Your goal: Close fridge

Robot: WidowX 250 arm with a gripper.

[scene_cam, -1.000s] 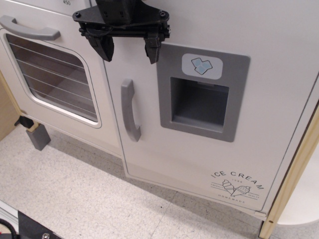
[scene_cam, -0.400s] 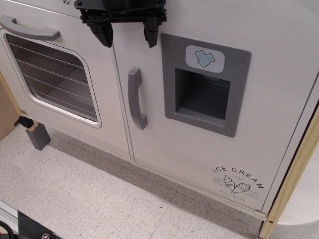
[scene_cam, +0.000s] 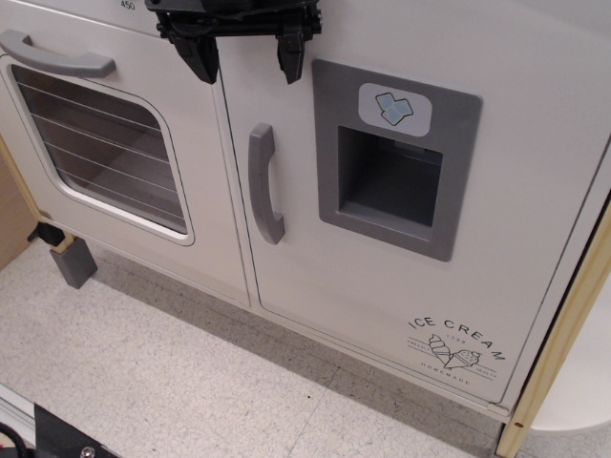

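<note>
The white fridge door [scene_cam: 382, 305] fills the middle and right of the view. It has a grey vertical handle [scene_cam: 264, 183], a grey recessed dispenser panel [scene_cam: 393, 157] with an ice-cube icon, and an "ICE CREAM" logo [scene_cam: 455, 349] at lower right. The door lies nearly flush with the cabinet front beside the oven. My black gripper [scene_cam: 247, 55] is at the top, right in front of the door's upper left corner, above the handle. Its two fingers hang down, spread apart, with nothing between them.
A white oven door [scene_cam: 105, 153] with a barred window and horizontal grey handle [scene_cam: 55, 55] is at the left. A grey block [scene_cam: 73, 260] stands on the speckled floor [scene_cam: 172, 382] below it. A wooden post [scene_cam: 558, 339] runs along the right edge.
The fridge door has swung inward toward the cabinet, its handle shifting right. My gripper has moved inward with it.
</note>
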